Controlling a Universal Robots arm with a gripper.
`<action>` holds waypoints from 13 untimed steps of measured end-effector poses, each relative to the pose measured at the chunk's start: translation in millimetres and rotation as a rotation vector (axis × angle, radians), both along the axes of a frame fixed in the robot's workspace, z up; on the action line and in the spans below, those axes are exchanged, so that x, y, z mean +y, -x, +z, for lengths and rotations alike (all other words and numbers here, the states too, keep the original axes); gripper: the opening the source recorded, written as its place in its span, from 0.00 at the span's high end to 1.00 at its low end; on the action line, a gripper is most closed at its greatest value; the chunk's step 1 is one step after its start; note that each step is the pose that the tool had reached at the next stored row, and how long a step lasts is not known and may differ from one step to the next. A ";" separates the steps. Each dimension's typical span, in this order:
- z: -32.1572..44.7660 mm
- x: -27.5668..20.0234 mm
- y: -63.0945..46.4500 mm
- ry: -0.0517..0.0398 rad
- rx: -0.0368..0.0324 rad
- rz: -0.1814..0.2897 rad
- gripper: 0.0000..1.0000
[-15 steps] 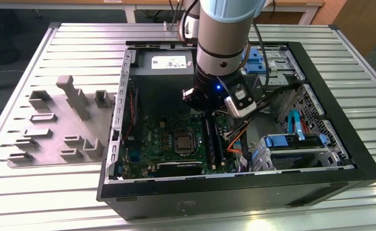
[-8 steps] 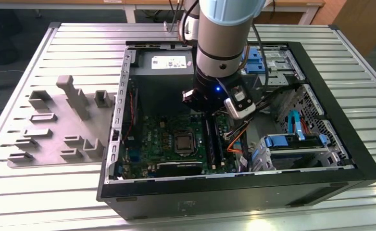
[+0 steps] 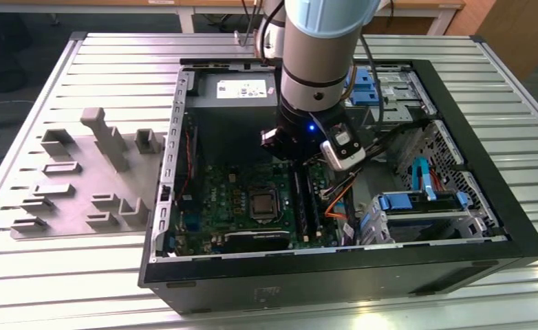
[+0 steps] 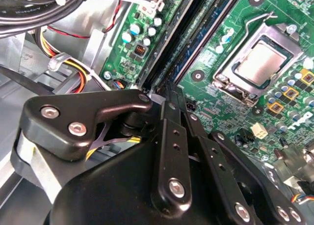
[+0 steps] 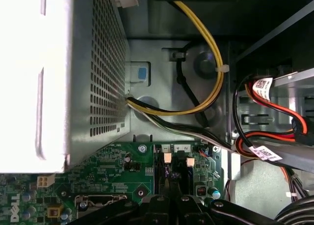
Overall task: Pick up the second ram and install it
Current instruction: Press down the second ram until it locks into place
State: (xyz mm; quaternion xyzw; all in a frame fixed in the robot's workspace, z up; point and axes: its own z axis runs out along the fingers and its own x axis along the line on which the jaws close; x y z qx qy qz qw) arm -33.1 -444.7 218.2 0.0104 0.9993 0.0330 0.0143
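- Tool [image 4: 169, 99] low inside the computer case [image 3: 489, 227], fingers pinched together over the memory slots [image 4: 196, 43] on the motherboard [image 3: 219, 206].
- I judge the second ram [image 4: 172, 90] sits edge-on between them, but cannot tell for sure.
- Slots' long axis runs straight away from the fingertips, beside the processor socket [image 4: 257, 63].

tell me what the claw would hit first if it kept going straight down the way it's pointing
Most likely the memory slots on the motherboard: in the second wrist view the claw points right at the end of the long dark slots beside the processor socket. How much gap remains is hard to judge.
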 end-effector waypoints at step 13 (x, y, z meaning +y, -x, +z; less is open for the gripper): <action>15.4 0.0 0.0 0.0005 -0.0001 0.000 0.89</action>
